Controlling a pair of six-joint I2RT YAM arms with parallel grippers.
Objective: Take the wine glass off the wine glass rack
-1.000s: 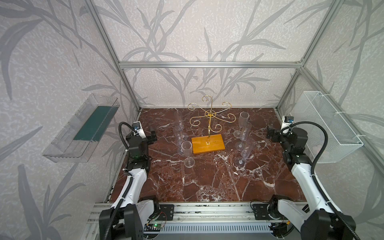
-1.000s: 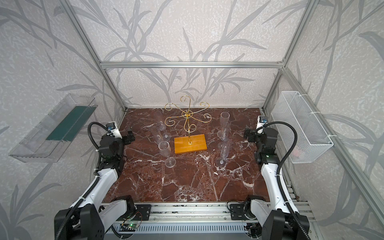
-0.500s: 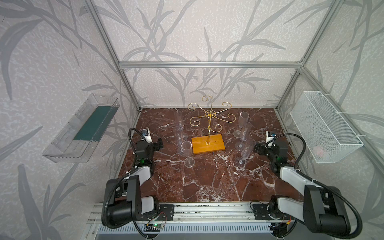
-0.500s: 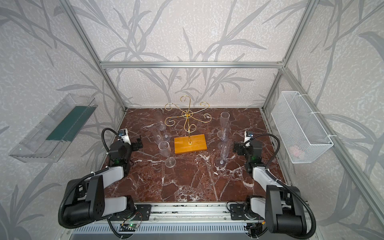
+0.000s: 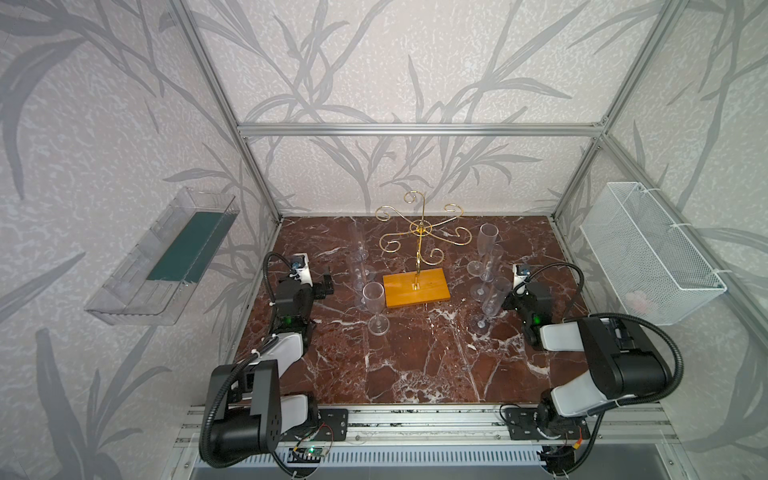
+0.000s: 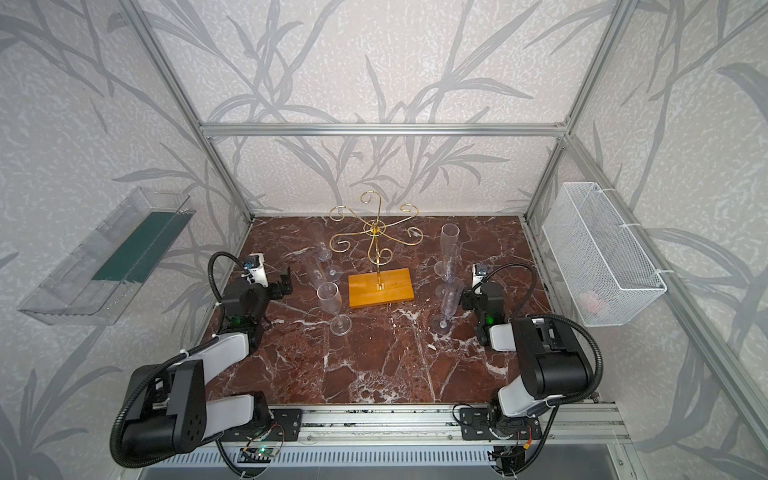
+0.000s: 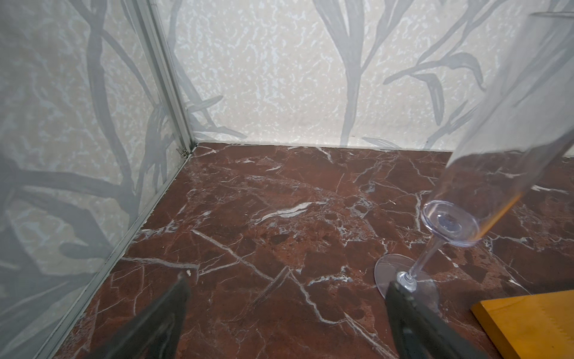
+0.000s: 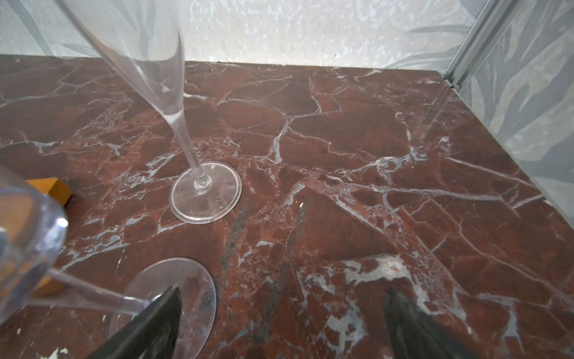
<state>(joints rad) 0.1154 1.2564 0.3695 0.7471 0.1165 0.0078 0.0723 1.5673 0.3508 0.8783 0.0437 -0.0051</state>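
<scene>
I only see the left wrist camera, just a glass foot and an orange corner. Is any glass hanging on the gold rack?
Observer: No. In both top views the curled arms of the wine glass rack are all bare.
Operator: So where did the glasses go?
Observer: They stand upright on the marble table, on both sides of the rack's base, like this wine glass.
Operator: What is the other arm doing?
Observer: The right gripper is open and low, with nothing between its fingers. It sits beside the glasses on the right.

Six wine glasses (image 5: 372, 296), one wine glass rack (image 5: 399, 291), two robot arms (image 5: 286, 347), one wire basket (image 5: 648, 249), one clear tray (image 5: 124, 286).
</scene>
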